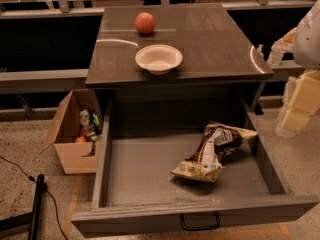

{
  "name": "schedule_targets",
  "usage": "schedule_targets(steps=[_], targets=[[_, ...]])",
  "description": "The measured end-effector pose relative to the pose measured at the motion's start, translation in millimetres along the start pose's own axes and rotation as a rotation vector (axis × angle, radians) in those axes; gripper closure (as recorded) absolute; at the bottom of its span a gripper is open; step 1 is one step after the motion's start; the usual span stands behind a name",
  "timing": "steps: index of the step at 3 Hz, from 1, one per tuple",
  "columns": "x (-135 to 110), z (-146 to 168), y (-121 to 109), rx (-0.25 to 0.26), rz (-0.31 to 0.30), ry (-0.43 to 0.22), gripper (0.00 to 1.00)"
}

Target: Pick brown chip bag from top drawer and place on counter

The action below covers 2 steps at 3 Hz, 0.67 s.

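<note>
One light, crinkly, likely slippery brown chip bag (215, 151) lies near the right edge of the top drawer (140, 174), best pinched at its raised crumpled top; the gripper (296, 109) hangs outside that edge, fully open.

**Load-bearing surfaces: counter and open drawer**

The dark grey-brown, glossy wood-grain counter (210, 44) carries two items. A shallow round white bowl (159, 59) sits near its front edge, and a round red-orange fruit (145, 23) lies behind it, apart from the bowl. Below, the wide grey-brown wooden top drawer (140, 174) stands pulled out. A crumpled brown-and-cream foil chip bag (212, 151) lies on its flat bottom, right of centre. The pale gripper (295, 109) hangs off the cabinet's right side.
</note>
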State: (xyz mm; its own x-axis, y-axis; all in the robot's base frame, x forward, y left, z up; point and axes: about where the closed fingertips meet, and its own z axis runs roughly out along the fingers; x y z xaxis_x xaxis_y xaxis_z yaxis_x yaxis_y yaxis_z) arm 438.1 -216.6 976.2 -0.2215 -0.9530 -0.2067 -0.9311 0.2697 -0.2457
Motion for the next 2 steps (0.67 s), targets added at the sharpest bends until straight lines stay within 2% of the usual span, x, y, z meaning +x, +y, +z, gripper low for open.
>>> schedule_targets(steps=[1, 2], targets=[[0, 0, 0, 0.0, 0.0, 0.0, 0.0], [7, 24, 1, -0.02, -0.019, -0.022, 0.0]])
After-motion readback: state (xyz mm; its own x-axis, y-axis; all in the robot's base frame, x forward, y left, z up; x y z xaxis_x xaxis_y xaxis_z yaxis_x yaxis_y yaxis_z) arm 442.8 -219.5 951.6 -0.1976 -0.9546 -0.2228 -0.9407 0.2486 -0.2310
